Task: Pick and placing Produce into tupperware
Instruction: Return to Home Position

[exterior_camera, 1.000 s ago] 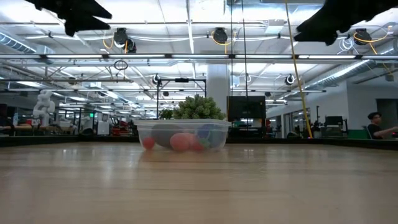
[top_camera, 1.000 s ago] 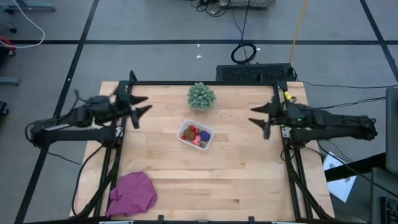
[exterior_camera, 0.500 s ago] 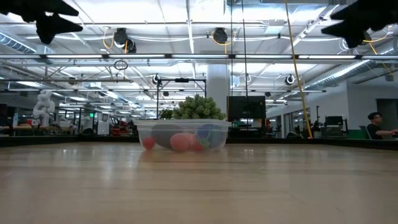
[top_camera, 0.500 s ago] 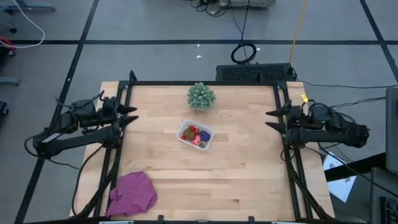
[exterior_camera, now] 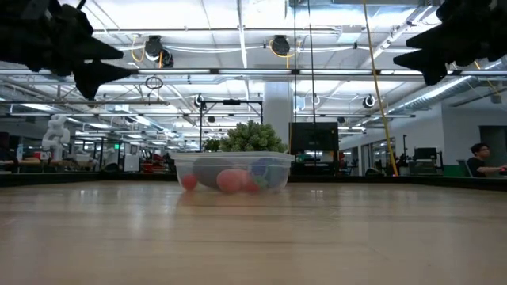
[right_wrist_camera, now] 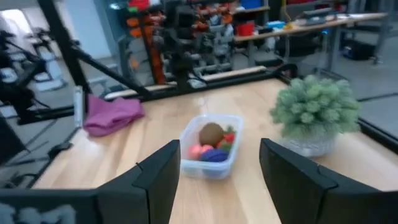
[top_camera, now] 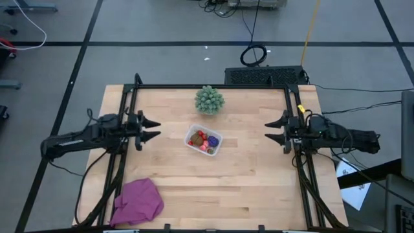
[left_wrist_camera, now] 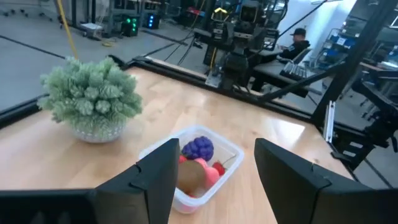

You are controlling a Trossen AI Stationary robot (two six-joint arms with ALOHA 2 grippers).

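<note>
Tupperware (right_wrist_camera: 209, 169) stands near the middle of the table (top_camera: 252, 188), just beside the green spiky ball (top_camera: 209, 99). The produce (top_camera: 203, 138) lies inside it, with the purple piece (left_wrist_camera: 198, 149), the brown oval piece (right_wrist_camera: 211, 133) and the red and pink pieces together. Left gripper (top_camera: 157, 129) hangs above the table's left edge and right gripper (top_camera: 268, 130) above its right edge, both facing the container, fingers half open, nothing held; magenta cloth (top_camera: 138, 201) lies at the near-left corner.

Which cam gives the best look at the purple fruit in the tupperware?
Left wrist view: the purple fruit is close, unblocked, bumpy surface clear. Right wrist view: seen through the tupperware wall. High view: a tiny speck. Low view: a faint bluish patch.
</note>
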